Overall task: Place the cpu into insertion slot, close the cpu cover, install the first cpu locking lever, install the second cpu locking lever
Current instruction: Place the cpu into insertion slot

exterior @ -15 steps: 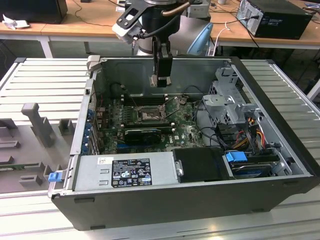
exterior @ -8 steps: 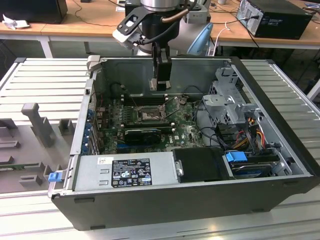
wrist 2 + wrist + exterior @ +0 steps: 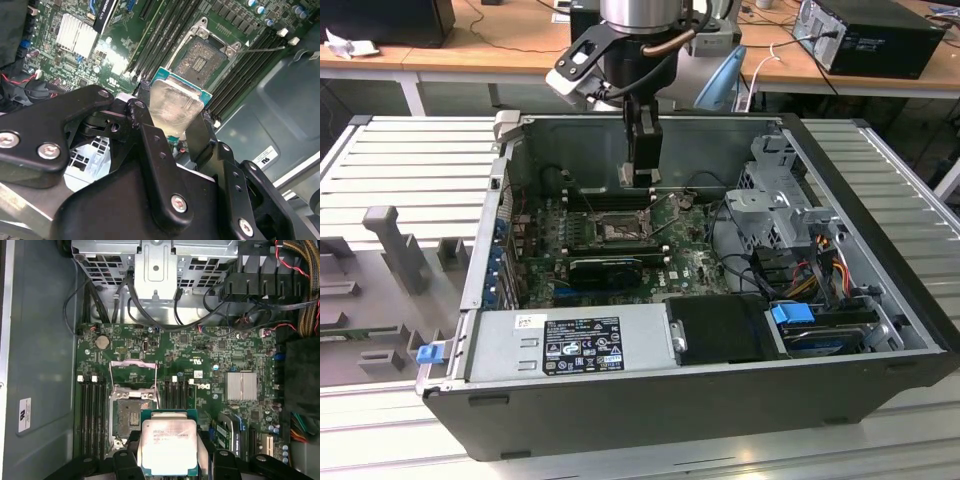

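Matte black hand (image 3: 172,112) with silver screws (image 3: 179,202); silvery wrist (image 3: 638,15), perhaps a copper-toned cable (image 3: 672,44)

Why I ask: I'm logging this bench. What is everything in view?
computer case: one, black, open on the slatted table.
motherboard: one, green, inside the case.
insertion slot: one, dark-rimmed, bare, on the motherboard.
cpu cover: one, metal, raised beside the slot.
heatsink: one, silver, on the motherboard.
power supply: one, grey, at the case's near side in the exterior view.
cpu: one, silver-topped, held above the motherboard near the slot.
end effector: one, black, shut on the cpu.
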Tool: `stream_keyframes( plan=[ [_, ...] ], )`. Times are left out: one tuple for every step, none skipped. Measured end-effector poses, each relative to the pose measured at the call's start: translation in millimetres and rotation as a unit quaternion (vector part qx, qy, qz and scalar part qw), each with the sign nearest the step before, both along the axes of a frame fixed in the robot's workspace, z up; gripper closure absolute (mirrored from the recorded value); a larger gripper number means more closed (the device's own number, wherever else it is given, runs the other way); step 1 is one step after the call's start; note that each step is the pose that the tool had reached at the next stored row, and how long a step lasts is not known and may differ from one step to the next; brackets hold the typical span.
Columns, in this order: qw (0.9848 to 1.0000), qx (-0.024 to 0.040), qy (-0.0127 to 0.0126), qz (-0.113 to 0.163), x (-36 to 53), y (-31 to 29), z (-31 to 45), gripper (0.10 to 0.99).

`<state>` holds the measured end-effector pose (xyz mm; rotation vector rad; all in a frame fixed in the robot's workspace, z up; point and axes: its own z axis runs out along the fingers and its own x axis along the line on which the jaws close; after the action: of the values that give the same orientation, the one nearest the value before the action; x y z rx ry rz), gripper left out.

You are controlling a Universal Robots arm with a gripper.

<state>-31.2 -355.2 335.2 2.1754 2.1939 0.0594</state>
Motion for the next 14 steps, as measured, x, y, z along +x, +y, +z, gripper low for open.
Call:
stream_keyframes(
  plan=[
    [1.0,0.0,0.0,0.0,0.0,0.0,-1.9,0.557],
    [1.0,0.0,0.0,0.0,0.0,0.0,-2.9,0.557],
    [1.0,0.0,0.0,0.0,0.0,0.0,-4.0,0.557],
    [1.0,0.0,0.0,0.0,0.0,0.1,-5.7,0.557],
    [1.0,0.0,0.0001,0.0,0.0,0.1,-7.7,0.557],
    [1.0,0.0,0.0001,0.0,0.0,0.2,-10.0,0.557],
    [1.0,0.0,0.0001,0.0,0.0,0.2,-11.6,0.557],
    [1.0,0.0,0.0002,0.0,0.0,0.2,-13.2,0.557],
    [1.0,0.0,0.0002,0.0,0.0,0.3,-14.2,0.557],
    [1.0,0.0,0.0001,0.0,0.0,0.3,-15.6,0.557],
    [1.0,0.0,0.0002,0.0,0.0,0.3,-17.4,0.557],
    [1.0,0.0,0.0002,0.0,0.0,0.4,-18.5,0.557],
    [1.0,0.0,0.0002,0.0,0.0,0.4,-19.8,0.557],
    [1.0,0.0,0.0002,0.0,0.0,0.5,-22.0,0.557]
  ],
)
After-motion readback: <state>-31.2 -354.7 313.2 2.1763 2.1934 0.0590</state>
